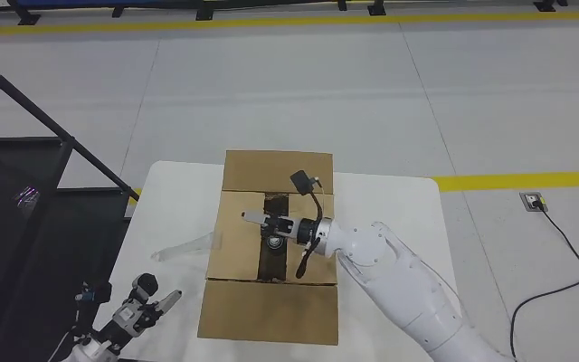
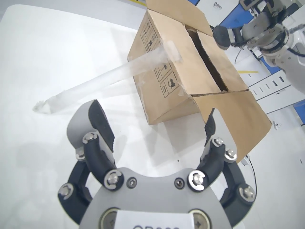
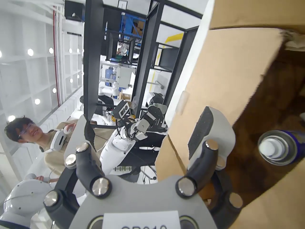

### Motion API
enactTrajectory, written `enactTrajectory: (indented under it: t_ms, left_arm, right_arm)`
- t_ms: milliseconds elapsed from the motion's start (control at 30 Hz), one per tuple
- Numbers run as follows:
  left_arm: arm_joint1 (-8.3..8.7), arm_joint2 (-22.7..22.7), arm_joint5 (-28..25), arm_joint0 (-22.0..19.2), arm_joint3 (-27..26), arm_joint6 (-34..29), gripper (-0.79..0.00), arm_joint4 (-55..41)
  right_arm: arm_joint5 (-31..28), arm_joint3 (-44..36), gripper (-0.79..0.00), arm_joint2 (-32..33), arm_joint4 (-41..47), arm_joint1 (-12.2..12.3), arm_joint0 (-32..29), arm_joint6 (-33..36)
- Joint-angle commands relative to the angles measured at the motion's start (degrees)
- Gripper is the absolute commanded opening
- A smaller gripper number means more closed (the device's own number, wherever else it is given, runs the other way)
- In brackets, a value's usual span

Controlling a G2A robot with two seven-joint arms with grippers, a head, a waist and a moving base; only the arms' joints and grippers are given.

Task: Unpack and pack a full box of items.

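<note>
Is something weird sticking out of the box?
Yes. A long strip of clear tape is peeled off the cardboard box. One end clings to the box's top edge, and the rest juts out sideways over the white table, crumpled at its tip.

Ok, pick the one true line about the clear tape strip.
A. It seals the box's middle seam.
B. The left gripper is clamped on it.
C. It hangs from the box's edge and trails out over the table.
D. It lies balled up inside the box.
C: the clear tape strip is stuck by one end to the upper edge of the box and runs out over the table, apart from the open left gripper.
</note>
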Motion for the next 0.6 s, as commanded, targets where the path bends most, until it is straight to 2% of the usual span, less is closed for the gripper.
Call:
enactTrajectory:
  t_ms: [0, 100, 233, 567]
  left_arm:
    - [-0.08, 0.3, 1.4, -0.8, 0.3, -0.7, 0.0, -2.7]
    - [-0.05, 0.3, 2.1, -1.6, 0.7, -2.6, 0.0, -5.7]
    - [-0.05, -0.1, 2.4, -1.9, 1.4, -3.6, 0.0, -8.4]
    - [-0.06, 0.0, 2.2, -1.9, 1.7, -5.1, 0.0, -8.8]
  right_arm:
    - [4.4, 0.4, 0.0, -0.2, -2.4, -0.2, 0.1, -3.9]
    - [6.4, 2.5, 0.0, -0.1, -2.6, -0.7, 0.5, -5.8]
    - [6.6, 7.0, 0.0, -0.8, -0.9, -1.7, 2.4, -4.2]
    - [-4.1, 21.0, 0.0, -4.1, 5.5, -5.8, 8.5, 2.8]
